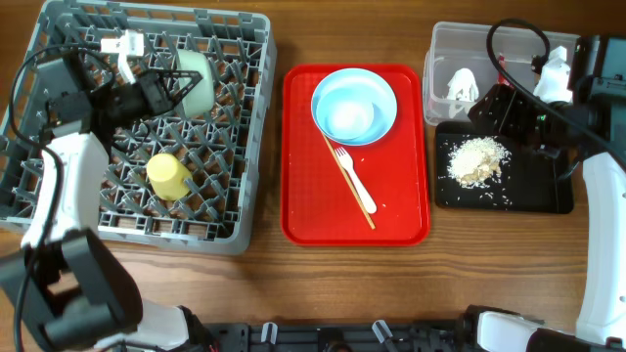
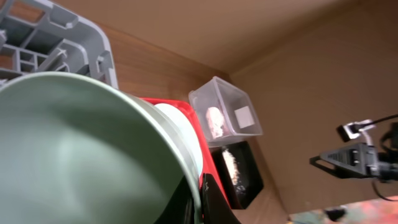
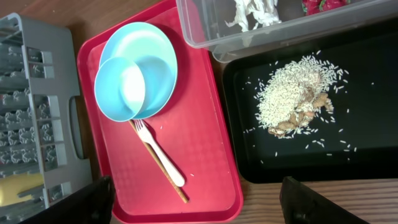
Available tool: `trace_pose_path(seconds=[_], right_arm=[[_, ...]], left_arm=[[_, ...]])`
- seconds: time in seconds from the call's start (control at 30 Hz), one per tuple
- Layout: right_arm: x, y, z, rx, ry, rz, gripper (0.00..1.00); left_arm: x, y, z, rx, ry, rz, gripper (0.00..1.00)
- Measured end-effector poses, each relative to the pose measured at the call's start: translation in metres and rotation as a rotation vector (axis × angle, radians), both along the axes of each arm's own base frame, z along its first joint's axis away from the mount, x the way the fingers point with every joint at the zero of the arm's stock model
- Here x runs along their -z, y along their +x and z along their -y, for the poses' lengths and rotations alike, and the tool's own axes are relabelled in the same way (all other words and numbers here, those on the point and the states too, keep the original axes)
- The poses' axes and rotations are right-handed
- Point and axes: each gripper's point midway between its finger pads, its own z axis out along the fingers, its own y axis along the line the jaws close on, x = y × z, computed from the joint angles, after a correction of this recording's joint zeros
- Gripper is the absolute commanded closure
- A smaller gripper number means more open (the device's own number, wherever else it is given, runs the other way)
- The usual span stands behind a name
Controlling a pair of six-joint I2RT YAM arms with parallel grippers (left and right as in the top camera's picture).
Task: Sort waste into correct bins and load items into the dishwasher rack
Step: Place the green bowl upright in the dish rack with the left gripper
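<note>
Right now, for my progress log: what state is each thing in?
green bowl, in left pincer's grip at the rack
yellow cup, in the rack
blue bowl, on blue plate
fork and chopsticks, on red tray
tissue and wrapper, in clear tub
rice, heaped in black tray
right pincer, open

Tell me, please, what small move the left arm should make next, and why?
Probably lower the green bowl a little onto the pegs, then open the left tool. The tool grips the bowl's rim, and the bowl is tipped on edge over the rack, so it looks nearly placed.
</note>
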Motion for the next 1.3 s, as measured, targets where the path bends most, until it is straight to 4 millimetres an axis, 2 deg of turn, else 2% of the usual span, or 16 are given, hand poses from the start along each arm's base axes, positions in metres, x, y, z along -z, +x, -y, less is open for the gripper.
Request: trace_pose_path(seconds=[0.17,0.23,0.3,0.37,0.43,0.5,0.63,0.73,0.83,0.87,0.9,0.93,1.03,1.1,1.2,1.3], right_arm=[[0.000,0.000,0.000,0.000,0.000,0.001,0.16],[0.000,0.000,0.000,0.000,0.000,0.000,0.17],[0.000,0.000,0.000,0.000,0.000,-0.002,0.17],[0.001,-0.002,0.000,0.000,0.001,-0.007,0.17],[0.001,-0.002,0.000,0.000,0.001,-0.008,0.17],[0.001,-0.002,0.000,0.000,0.001,-0.009,0.17],[0.001,-0.002,0.000,0.000,0.002,-0.011,0.17],[0.001,-0.002,0.000,0.000,0.002,-0.011,0.13],[0.001,-0.002,0.000,-0.001,0.001,-0.011,0.11],[0.001,-0.002,0.000,-0.001,0.001,-0.010,0.10],[0.001,-0.002,0.000,-0.001,0.001,-0.010,0.10],[0.001,-0.002,0.000,0.000,0.001,-0.010,0.10],[0.001,-0.003,0.000,-0.004,0.001,-0.013,0.09],[0.002,-0.003,0.000,-0.004,0.001,-0.014,0.09],[0.002,-0.004,-0.001,-0.004,0.001,-0.017,0.09],[0.002,-0.005,-0.001,-0.004,0.002,-0.021,0.09]], left_arm=[[0.043,0.004,-0.028,0.029,-0.165,-0.095,0.96],[0.044,0.003,-0.036,0.032,-0.199,-0.095,0.86],[0.048,0.003,-0.046,0.007,-0.205,-0.104,0.52],[0.058,0.004,-0.069,-0.063,-0.201,-0.134,0.19],[0.064,0.000,-0.098,-0.145,-0.211,-0.165,0.00],[0.066,-0.006,-0.123,-0.208,-0.222,-0.174,0.00],[0.065,-0.013,-0.154,-0.289,-0.217,-0.166,0.00],[0.042,-0.016,-0.160,-0.337,-0.138,-0.117,0.00],[-0.011,-0.018,-0.135,-0.356,-0.003,-0.027,0.00],[-0.027,-0.017,-0.109,-0.340,0.053,-0.003,0.00],[-0.040,-0.015,-0.071,-0.311,0.124,0.013,0.00],[-0.042,-0.013,-0.050,-0.306,0.176,0.012,0.00],[-0.044,-0.018,0.046,-0.175,0.288,0.042,0.00],[-0.047,-0.022,0.088,-0.104,0.315,0.091,0.00],[-0.052,-0.022,0.130,-0.064,0.351,0.164,0.00],[-0.024,-0.016,0.169,-0.070,0.459,0.116,0.00]])
